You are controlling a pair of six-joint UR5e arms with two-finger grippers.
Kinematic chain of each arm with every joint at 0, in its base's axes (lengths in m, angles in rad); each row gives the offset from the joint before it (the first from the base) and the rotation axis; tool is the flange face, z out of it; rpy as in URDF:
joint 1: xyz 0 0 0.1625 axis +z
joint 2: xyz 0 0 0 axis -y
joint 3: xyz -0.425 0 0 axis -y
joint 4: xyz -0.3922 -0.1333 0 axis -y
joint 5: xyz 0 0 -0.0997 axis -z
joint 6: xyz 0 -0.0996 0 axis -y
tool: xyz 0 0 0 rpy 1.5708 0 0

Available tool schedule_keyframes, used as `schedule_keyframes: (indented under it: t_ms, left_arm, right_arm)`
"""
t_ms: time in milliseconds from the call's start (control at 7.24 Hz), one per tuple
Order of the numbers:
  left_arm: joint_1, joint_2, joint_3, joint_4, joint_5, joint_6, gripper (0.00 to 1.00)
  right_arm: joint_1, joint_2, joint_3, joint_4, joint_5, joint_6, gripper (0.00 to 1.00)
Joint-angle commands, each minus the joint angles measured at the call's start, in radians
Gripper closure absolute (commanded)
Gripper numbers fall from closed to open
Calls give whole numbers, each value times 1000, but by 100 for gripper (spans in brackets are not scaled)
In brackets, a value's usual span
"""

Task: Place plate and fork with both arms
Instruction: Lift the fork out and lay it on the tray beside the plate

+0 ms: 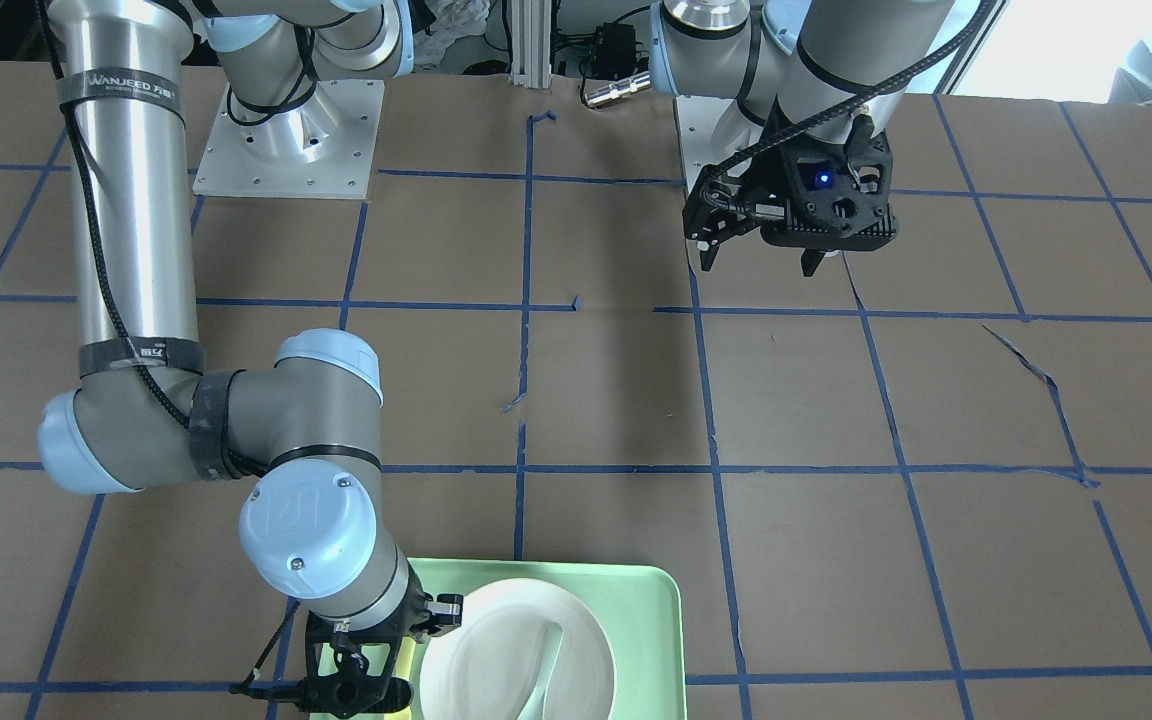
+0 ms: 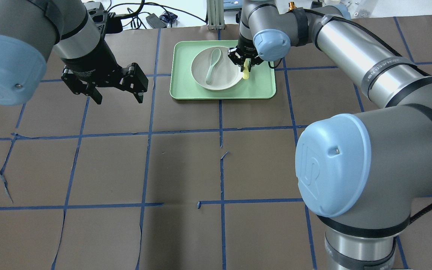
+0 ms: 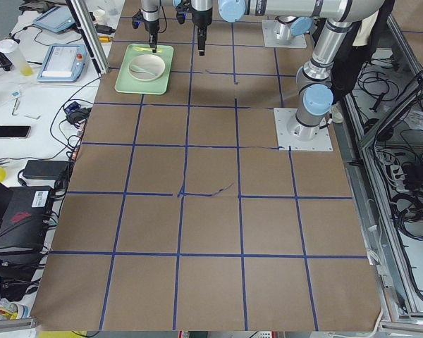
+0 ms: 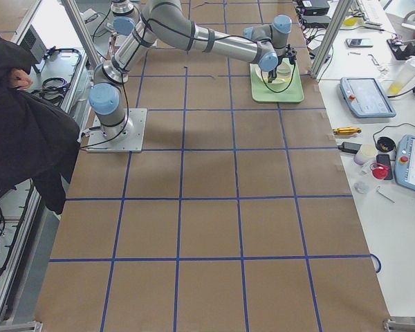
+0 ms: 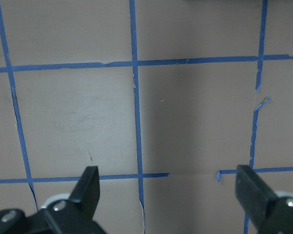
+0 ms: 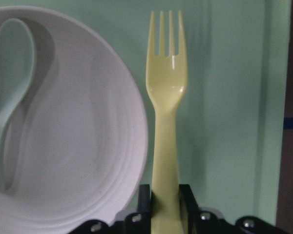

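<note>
The white plate (image 2: 221,77) lies in the mint-green tray (image 2: 264,86) at the table's far middle, with a pale grey-green spoon (image 2: 212,63) resting in it. My right gripper (image 2: 245,62) is shut on the handle of the pale-yellow fork (image 2: 245,74), just right of the plate's rim. In the right wrist view the fork (image 6: 167,107) points away over the tray (image 6: 224,122), beside the plate (image 6: 83,146). I cannot tell if it touches the tray. My left gripper (image 2: 103,84) is open and empty over bare table, left of the tray.
Brown table paper with a blue tape grid (image 2: 219,131) covers the surface. The left wrist view shows only this paper between the open fingers (image 5: 90,187). The right arm's elbow (image 2: 336,165) hangs over the near right. Operators' gear lies beyond the table's far edge.
</note>
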Motion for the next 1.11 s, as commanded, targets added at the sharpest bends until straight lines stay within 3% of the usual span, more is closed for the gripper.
schedule_keyframes:
  t_ms: [0, 276, 415, 553, 967]
  left_arm:
    - [0, -1, -1, 0, 0, 0, 0]
    - [0, -1, -1, 0, 0, 0, 0]
    - [0, -1, -1, 0, 0, 0, 0]
    - [0, -1, -1, 0, 0, 0, 0]
    - [0, 0, 0, 0, 0, 3, 0]
  right_arm:
    - [-11, 2, 83, -104, -2, -18, 82]
    - [-11, 1, 94, -106, -25, -25, 77]
    - [-11, 2, 95, -105, -16, -37, 29]
    - [-11, -1, 94, -103, -18, -50, 0]
    - [-29, -106, 138, -85, -29, -145, 0]
